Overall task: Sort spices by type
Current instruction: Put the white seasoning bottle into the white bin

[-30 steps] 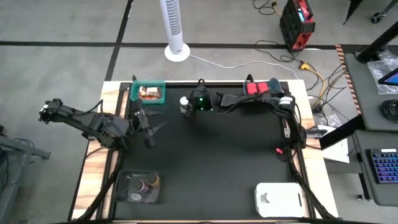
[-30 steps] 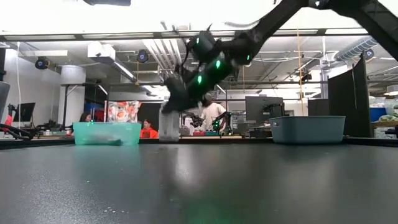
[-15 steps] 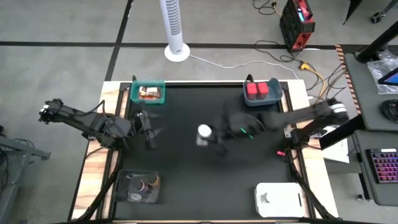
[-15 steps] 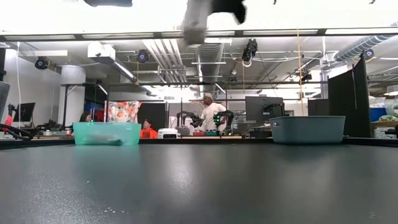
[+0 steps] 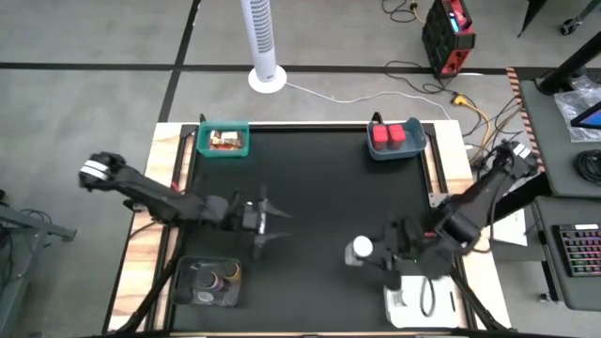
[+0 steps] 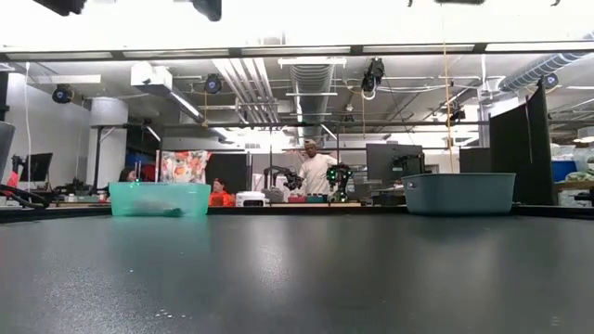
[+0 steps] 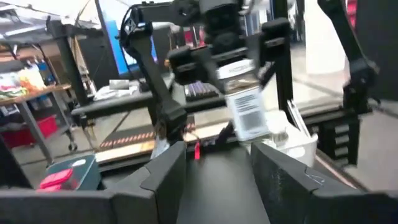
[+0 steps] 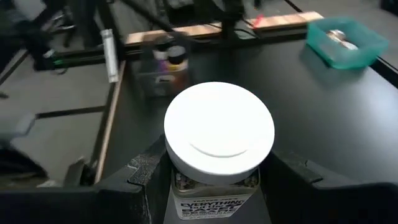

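My right gripper [image 5: 364, 255] had its fingers [image 8: 146, 171] clamped on the white-capped bottle [image 5: 361, 250], carried above the desk [image 5: 319, 197] just beside the white tray [image 5: 418, 302]. From there I judged the job was to hold the bottle out beside that tray for my left gripper to take. My left gripper [image 5: 268, 223], fingers [image 7: 163, 168] parted and empty, hung well apart from the tray, near the clear tray [image 5: 208, 282] of jars.

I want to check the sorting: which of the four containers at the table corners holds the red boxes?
The blue-grey bin at the far right corner; it alone holds the two red boxes.
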Controlling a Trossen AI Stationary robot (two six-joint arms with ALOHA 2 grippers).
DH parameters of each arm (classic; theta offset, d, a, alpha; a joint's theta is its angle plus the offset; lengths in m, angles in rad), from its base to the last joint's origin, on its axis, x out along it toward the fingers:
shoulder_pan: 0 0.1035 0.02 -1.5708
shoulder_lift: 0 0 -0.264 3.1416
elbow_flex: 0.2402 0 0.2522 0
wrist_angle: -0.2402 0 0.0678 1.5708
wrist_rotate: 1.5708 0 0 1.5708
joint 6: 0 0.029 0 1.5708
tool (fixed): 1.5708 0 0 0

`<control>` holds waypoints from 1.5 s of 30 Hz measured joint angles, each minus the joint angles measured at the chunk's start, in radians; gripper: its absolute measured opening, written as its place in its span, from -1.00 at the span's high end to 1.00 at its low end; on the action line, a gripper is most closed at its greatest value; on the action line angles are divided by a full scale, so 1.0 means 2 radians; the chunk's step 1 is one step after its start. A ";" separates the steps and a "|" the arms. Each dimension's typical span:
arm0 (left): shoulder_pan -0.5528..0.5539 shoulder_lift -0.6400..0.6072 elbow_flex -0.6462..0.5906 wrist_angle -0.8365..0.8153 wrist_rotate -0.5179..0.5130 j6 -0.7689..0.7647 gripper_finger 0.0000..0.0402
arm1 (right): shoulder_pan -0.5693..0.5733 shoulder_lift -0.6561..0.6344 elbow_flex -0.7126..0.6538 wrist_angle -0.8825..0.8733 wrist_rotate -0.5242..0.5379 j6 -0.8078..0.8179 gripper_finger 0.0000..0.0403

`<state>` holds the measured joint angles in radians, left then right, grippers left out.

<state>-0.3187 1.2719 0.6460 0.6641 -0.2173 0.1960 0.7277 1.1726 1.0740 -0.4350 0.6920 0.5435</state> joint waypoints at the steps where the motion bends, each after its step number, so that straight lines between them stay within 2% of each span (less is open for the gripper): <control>1: 0.000 0.026 0.001 0.033 0.000 -0.002 0.16 | 0.011 0.003 0.000 0.003 0.007 0.000 0.06; 4: 0.000 0.097 0.026 0.084 0.003 -0.006 0.09 | 0.030 0.015 0.000 0.002 0.019 -0.011 0.06; 7: 0.001 0.155 0.075 0.093 0.019 -0.011 -0.03 | 0.034 0.025 0.000 -0.004 0.021 -0.015 0.06; 11: 0.001 0.223 0.140 0.091 0.068 0.000 -0.22 | 0.035 0.028 0.003 -0.012 0.024 -0.011 0.05; 16: 0.001 0.275 0.199 0.082 0.079 -0.001 -0.42 | 0.039 0.027 0.019 -0.068 0.023 0.006 0.05; 21: 0.001 0.329 0.252 0.081 0.074 -0.019 -0.52 | 0.040 0.033 0.043 -0.111 0.020 0.016 0.05; 26: 0.001 0.366 0.290 0.078 0.040 -0.020 -0.55 | 0.048 0.038 0.061 -0.120 0.015 0.005 0.05; 40: 0.002 0.433 0.372 0.078 0.065 -0.043 -0.55 | 0.056 0.059 0.064 -0.104 0.026 -0.049 0.05; 43: 0.002 0.448 0.391 0.078 0.065 -0.050 -0.50 | 0.058 0.069 0.065 -0.105 0.026 -0.056 0.05; 45: 0.001 0.457 0.402 0.071 0.064 -0.046 -0.40 | 0.063 0.071 0.066 -0.105 0.026 -0.056 0.05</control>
<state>-0.3170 2.1855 1.4509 0.8066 -0.0890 0.1040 0.8536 1.3151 1.2067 -0.6449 0.7439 0.4322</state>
